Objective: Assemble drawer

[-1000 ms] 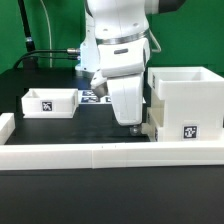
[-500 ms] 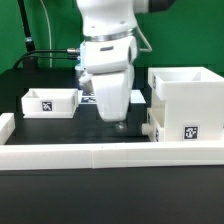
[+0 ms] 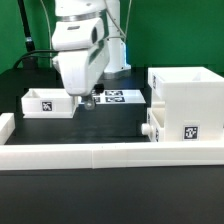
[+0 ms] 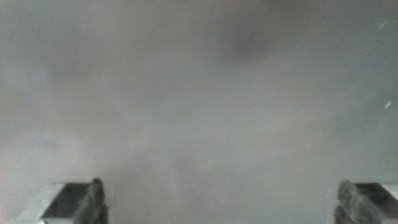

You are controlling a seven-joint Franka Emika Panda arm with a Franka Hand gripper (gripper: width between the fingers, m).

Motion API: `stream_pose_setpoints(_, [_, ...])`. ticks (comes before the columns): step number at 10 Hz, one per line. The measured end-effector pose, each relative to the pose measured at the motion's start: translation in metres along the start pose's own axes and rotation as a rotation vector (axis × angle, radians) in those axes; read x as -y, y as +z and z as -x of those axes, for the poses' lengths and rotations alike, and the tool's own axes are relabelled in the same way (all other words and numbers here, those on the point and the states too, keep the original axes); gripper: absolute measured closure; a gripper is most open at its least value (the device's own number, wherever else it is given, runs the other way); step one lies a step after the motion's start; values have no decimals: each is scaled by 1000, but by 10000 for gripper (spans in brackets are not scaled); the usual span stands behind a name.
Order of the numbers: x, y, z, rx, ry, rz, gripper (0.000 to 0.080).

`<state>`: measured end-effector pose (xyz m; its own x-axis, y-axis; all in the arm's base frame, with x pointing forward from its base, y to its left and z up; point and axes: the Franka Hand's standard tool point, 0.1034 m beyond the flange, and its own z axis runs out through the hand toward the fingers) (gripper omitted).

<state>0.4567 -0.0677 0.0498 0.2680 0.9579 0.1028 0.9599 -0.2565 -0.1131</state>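
While the gripper (image 3: 88, 100) hangs just above the black tabletop (image 3: 110, 125), the step in hand looks like the approach to the loose tray (image 3: 48, 102). In the exterior view this small white tray sits at about nine o'clock from the scene's middle, open side up, just beside the gripper and not touching it.

The wrist view is a grey blur, but it shows the two fingers (image 4: 75, 200) spread wide with nothing between them, so the gripper is fully parted and empty.

The tall housing (image 3: 190, 95) stands well apart at three o'clock, its tag facing the camera. A small knob (image 3: 148, 129) shows low on its side towards the middle. That may be a tray already seated, though the view is too coarse to be sure.

The marker board (image 3: 115, 97) lies behind the gripper at twelve o'clock, and the low border wall (image 3: 100, 152) runs along six o'clock.

Next, I judge, the gripper must shift towards nine o'clock, straddle one tray wall, descend and close. The tray can then be carried across to the housing's opening.
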Motion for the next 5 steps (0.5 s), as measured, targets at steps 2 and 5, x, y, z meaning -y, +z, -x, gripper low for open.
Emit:
stream_pose_setpoints(2, [9,-18,28,9,48,15,151])
stream_pose_setpoints(5, [11,-18,30,8,92,11,151])
